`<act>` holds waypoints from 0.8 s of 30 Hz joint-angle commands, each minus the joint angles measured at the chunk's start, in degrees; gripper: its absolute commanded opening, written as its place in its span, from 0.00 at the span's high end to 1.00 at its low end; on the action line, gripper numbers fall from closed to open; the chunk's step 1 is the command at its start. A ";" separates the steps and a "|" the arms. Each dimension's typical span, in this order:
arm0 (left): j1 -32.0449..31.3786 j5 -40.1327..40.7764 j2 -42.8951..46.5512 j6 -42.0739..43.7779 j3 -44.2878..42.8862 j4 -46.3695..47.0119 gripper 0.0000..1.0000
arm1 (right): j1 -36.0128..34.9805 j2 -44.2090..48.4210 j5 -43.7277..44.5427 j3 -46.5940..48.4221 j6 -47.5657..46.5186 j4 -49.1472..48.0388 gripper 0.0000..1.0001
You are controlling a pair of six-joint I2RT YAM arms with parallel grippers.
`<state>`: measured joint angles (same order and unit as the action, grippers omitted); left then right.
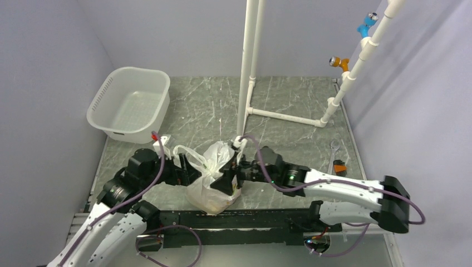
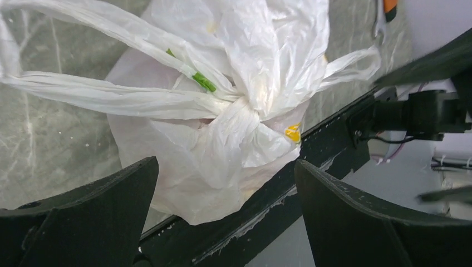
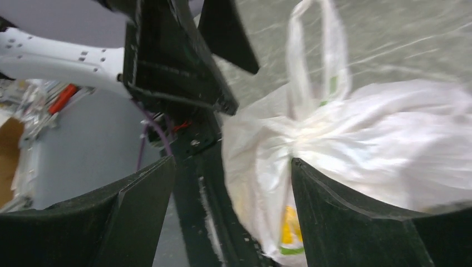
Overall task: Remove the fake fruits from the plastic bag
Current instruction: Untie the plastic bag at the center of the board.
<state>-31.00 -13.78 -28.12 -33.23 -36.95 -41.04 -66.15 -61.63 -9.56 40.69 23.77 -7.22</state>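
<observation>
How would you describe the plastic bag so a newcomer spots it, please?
Find the black rail along the table's near edge. Behind its middle stands a thin white plastic bag, handles knotted. Unlike the rigid white tub far left, it's crumpled.

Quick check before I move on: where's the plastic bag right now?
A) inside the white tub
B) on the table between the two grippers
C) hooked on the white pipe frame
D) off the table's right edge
B: the plastic bag sits on the table between the left gripper and the right gripper, well away from the white tub at the back left.
</observation>
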 commanded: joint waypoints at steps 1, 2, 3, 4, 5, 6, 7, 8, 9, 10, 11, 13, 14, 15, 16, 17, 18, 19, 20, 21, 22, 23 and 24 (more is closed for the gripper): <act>-0.47 -4.00 -6.96 3.89 -2.55 1.71 0.01 | 5.39 3.97 5.52 -0.47 -7.45 8.79 0.20; -0.77 -4.82 -8.57 4.23 -2.25 2.71 0.01 | 7.31 3.23 3.89 0.12 -7.89 9.33 0.20; -1.11 -5.02 -10.04 4.08 -1.88 3.51 0.01 | 8.98 2.22 2.43 1.11 -8.16 9.94 0.20; -1.78 -4.62 -11.55 3.98 -1.49 4.18 0.01 | 10.08 0.75 1.95 2.25 -8.35 10.55 0.21; -2.59 -3.70 -12.83 3.97 -1.16 4.56 0.03 | 10.59 -0.66 2.36 3.53 -8.57 11.29 0.21; -3.52 -2.39 -14.05 3.82 -0.85 4.78 0.06 | 10.69 -2.25 3.05 5.05 -8.88 12.27 0.23; -4.74 -0.92 -15.05 3.52 -0.58 4.83 0.07 | 10.75 -3.77 3.25 6.31 -9.12 13.08 0.23; -5.68 -0.64 -16.05 3.51 -0.50 5.07 0.10 | 10.51 -5.18 3.06 7.29 -9.06 13.45 0.23; -6.70 -0.64 -17.01 3.73 -0.60 5.31 0.12 | 9.92 -6.75 3.53 7.72 -8.28 13.56 0.23; -7.80 -0.27 -17.92 3.97 -0.97 5.30 0.14 | 8.98 -7.26 4.72 7.54 -6.91 13.15 0.23; -8.89 0.62 -19.18 4.20 -1.55 4.67 0.18 | 7.95 -7.85 6.73 6.76 -4.82 12.11 0.22; -10.64 2.58 -20.92 4.94 -2.80 3.87 0.28 | 5.73 -7.51 10.14 3.63 0.23 8.31 0.21; -11.24 3.04 -21.79 5.53 -3.40 3.94 0.34 | 4.79 -7.17 11.96 1.79 2.37 4.81 0.21; -11.72 2.99 -22.52 6.12 -4.00 4.29 0.40 | 4.02 -6.89 13.66 0.53 4.07 3.21 0.22; -11.94 2.71 -23.45 6.86 -4.56 4.78 0.49 | 3.72 -6.80 15.72 -0.38 5.83 2.70 0.22; -12.18 2.48 -24.47 7.58 -5.51 5.22 0.55 | 3.59 -6.70 17.93 -0.54 7.64 2.98 0.23; -12.26 2.58 -25.58 8.36 -6.64 5.25 0.63 | 3.53 -6.47 20.86 -0.60 9.35 3.73 0.25; -12.41 2.72 -26.88 9.42 -8.08 4.97 0.73 | 3.57 -5.87 24.03 -0.72 10.91 4.72 0.29; -12.47 3.38 -28.16 10.46 -9.64 4.16 0.82 | 3.51 -4.80 27.15 -1.19 12.03 5.34 0.34; -12.50 4.97 -29.42 11.58 -11.54 3.08 0.88 | 3.61 -3.33 30.20 -2.20 13.76 5.78 0.41; -12.42 6.79 -30.61 12.84 -13.59 1.71 0.99 | 3.65 -1.25 33.22 -3.49 15.19 6.26 0.49; -12.45 9.01 -31.65 13.97 -15.53 0.13 1.00 | 3.83 1.21 35.92 -4.87 16.44 6.79 0.58; -12.47 11.10 -33.00 15.70 -17.43 -1.83 1.00 | 4.41 4.38 37.90 -6.46 16.94 6.94 0.76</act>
<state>-43.22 -9.91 -58.35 -23.97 -46.61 -39.16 -62.65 -66.41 13.87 37.80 33.54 0.67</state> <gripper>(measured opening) 0.024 0.458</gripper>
